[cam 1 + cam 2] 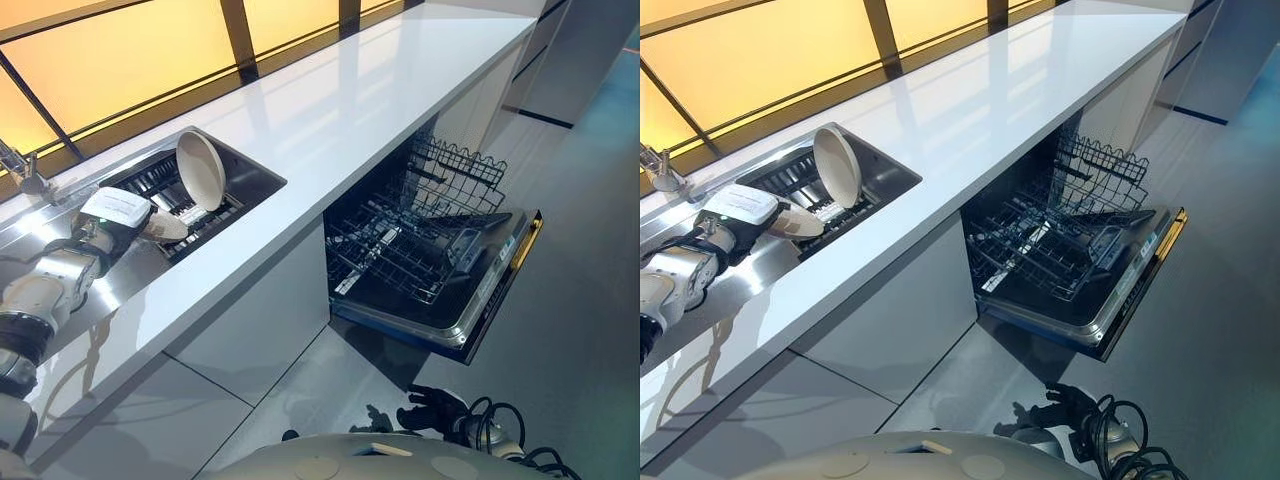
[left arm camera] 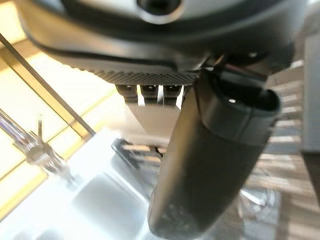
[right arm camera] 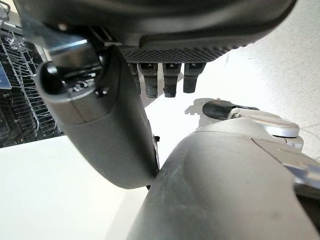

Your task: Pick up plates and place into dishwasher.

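Observation:
A cream plate (image 1: 200, 168) stands upright in the dark rack inside the steel sink (image 1: 255, 178). My left hand (image 1: 112, 218) is over the sink's left part, its fingers (image 2: 150, 93) and thumb still open around a second cream plate (image 1: 166, 228), which juts toward the upright one. The dishwasher (image 1: 470, 300) under the counter is open, door down, with its wire lower rack (image 1: 400, 255) pulled out and no plates in it. My right hand (image 1: 432, 407) hangs low in front of the dishwasher, fingers relaxed and holding nothing.
A long white counter (image 1: 350, 100) runs beside the sink toward the far right. A chrome tap (image 1: 25, 172) stands at the sink's left end before a yellow-lit window. The lowered dishwasher door juts into the grey floor (image 1: 580, 330).

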`<state>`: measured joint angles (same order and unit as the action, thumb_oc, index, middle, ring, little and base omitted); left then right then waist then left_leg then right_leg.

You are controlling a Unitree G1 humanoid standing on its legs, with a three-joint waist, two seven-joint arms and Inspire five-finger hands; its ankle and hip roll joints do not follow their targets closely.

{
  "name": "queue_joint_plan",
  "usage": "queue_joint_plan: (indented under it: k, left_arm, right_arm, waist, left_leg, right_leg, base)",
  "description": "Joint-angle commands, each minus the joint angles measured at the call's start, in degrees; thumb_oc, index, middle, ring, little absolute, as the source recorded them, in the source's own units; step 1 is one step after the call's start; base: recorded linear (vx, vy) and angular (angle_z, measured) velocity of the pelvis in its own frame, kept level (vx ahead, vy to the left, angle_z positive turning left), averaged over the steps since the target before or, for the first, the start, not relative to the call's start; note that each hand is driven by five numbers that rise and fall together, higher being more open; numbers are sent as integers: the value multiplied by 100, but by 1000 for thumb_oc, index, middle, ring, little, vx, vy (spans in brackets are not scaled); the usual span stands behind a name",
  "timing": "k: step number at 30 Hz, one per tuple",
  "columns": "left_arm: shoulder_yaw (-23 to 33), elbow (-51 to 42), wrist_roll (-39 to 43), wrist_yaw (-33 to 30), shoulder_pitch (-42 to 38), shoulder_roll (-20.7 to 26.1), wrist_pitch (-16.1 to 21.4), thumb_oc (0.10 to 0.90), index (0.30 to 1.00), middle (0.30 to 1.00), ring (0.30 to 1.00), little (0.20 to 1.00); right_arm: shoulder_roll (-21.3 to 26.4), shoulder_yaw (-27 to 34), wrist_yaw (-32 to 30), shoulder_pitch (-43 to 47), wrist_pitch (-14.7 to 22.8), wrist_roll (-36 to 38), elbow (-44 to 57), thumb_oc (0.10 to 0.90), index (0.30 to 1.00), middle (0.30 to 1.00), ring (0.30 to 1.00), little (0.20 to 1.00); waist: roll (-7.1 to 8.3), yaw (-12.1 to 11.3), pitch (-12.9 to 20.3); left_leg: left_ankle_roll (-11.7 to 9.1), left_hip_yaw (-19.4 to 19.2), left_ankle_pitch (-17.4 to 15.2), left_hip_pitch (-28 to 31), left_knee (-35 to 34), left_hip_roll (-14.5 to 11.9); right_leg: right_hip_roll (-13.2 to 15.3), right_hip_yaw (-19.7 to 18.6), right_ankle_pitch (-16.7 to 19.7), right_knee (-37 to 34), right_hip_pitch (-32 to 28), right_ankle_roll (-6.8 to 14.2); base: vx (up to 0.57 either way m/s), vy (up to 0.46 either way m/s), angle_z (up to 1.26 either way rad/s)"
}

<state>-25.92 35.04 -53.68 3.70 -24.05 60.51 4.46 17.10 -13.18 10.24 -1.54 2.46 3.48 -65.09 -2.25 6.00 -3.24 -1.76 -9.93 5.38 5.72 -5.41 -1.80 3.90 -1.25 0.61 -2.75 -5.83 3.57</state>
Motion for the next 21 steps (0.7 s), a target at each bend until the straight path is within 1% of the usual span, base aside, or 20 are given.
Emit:
queue_joint_plan:
  k: [1, 2, 3, 4, 5, 6, 7, 8, 9, 13, 14, 16, 21]
  left_arm:
    - [272, 443, -110, -33, -1475, 277, -600, 660, 780, 780, 780, 760]
    - [216, 543, -105, 46, -1540, 255, -657, 564, 698, 698, 698, 664]
    - [192, 623, -164, 12, -1583, 231, -688, 550, 686, 686, 686, 650]
    - [182, 710, -189, -56, -1610, 204, -703, 515, 655, 655, 655, 615]
    - [152, 784, -210, -129, -1647, 188, -761, 438, 589, 589, 589, 538]
    - [133, 814, -244, -220, -1677, 175, -843, 438, 589, 589, 589, 538]
    - [132, 871, -295, -364, -1708, 148, -909, 331, 498, 498, 498, 431]
    - [125, 974, -354, -606, -1776, 123, -1039, 127, 324, 324, 324, 227]
    - [137, 1006, -357, -704, -1789, 100, -1099, 100, 300, 300, 300, 200]
    - [152, 1197, -314, -1309, -1905, -11, -1293, 100, 300, 300, 300, 200]
    - [150, 1197, -301, -1343, -1915, -17, -1305, 100, 300, 300, 300, 200]
    - [141, 1200, -299, -1653, -2015, -47, -1333, 100, 300, 300, 300, 200]
    - [95, 1106, -46, -1843, -2139, 0, -1375, 100, 300, 300, 300, 200]
  right_arm:
    - [323, -162, -12, -68, -81, 76, 66, 800, 900, 900, 900, 900]
    - [330, -160, -17, -58, -80, 73, 67, 800, 900, 900, 900, 900]
    - [341, -164, -16, -48, -69, 83, 63, 800, 900, 900, 900, 900]
    - [348, -172, -16, -42, -78, 111, 73, 800, 900, 900, 900, 900]
    - [351, -180, -31, -39, -65, 137, 67, 800, 900, 900, 900, 900]
    - [352, -179, -32, -38, -56, 143, 59, 800, 900, 900, 900, 900]
    - [364, -189, -26, -38, -62, 150, 74, 800, 900, 900, 900, 900]
    - [376, -200, -17, -44, -62, 165, 90, 800, 900, 900, 900, 900]
    - [380, -206, -14, -55, -69, 173, 104, 800, 900, 900, 900, 900]
    - [371, -265, 7, -91, -28, 191, 94, 800, 900, 900, 900, 900]
    - [371, -271, 10, -93, -27, 190, 96, 800, 900, 900, 900, 900]
    - [363, -306, 43, -98, 2, 180, 79, 800, 900, 900, 900, 900]
    - [354, -303, 74, -126, 47, 126, 54, 800, 900, 900, 900, 900]
  waist:
    - [-107, 82, -337]
    - [-104, 103, -362]
    - [-100, 112, -386]
    - [-97, 119, -404]
    - [-89, 130, -425]
    - [-80, 133, -438]
    - [-70, 147, -450]
    - [-52, 162, -462]
    - [-43, 170, -467]
    - [13, 193, -491]
    - [17, 194, -494]
    - [39, 199, -492]
    - [36, 202, -460]
  left_leg:
    - [619, 72, -940, 69, 318, 639]
    - [627, 64, -943, 53, 332, 640]
    - [631, 57, -942, 33, 351, 640]
    - [634, 58, -943, 12, 368, 643]
    - [640, 52, -943, -4, 377, 648]
    - [642, 44, -944, -12, 381, 648]
    - [643, 39, -941, -26, 383, 649]
    - [646, 25, -934, -48, 384, 650]
    - [645, 19, -933, -57, 390, 649]
    - [653, -1, -930, -89, 378, 653]
    - [653, -2, -930, -91, 379, 653]
    - [649, -12, -931, -111, 385, 650]
    - [624, -9, -922, -81, 341, 642]
  right_leg:
    - [-177, -30, 110, 491, 577, 326]
    - [-179, -49, 115, 514, 604, 331]
    - [-182, -67, 120, 528, 625, 329]
    - [-187, -87, 124, 537, 644, 330]
    - [-190, -103, 134, 535, 657, 332]
    - [-191, -114, 141, 532, 663, 332]
    - [-198, -134, 151, 529, 676, 333]
    - [-206, -160, 167, 512, 688, 331]
    - [-208, -171, 173, 515, 700, 332]
    - [-220, -215, 204, 486, 733, 332]
    - [-220, -216, 205, 486, 735, 332]
    - [-223, -234, 217, 464, 744, 327]
    - [-228, -226, 211, 418, 701, 322]
  base:
    - [26, 15, -4]
    - [23, 14, -8]
    - [22, 17, -13]
    - [16, 15, -16]
    - [16, 10, -15]
    - [21, 6, -12]
    - [31, 5, -8]
    - [37, 5, -4]
    - [46, 6, -4]
    - [31, -3, -6]
    - [11, -10, -7]
    - [12, -14, -7]
    - [4, -4, -2]
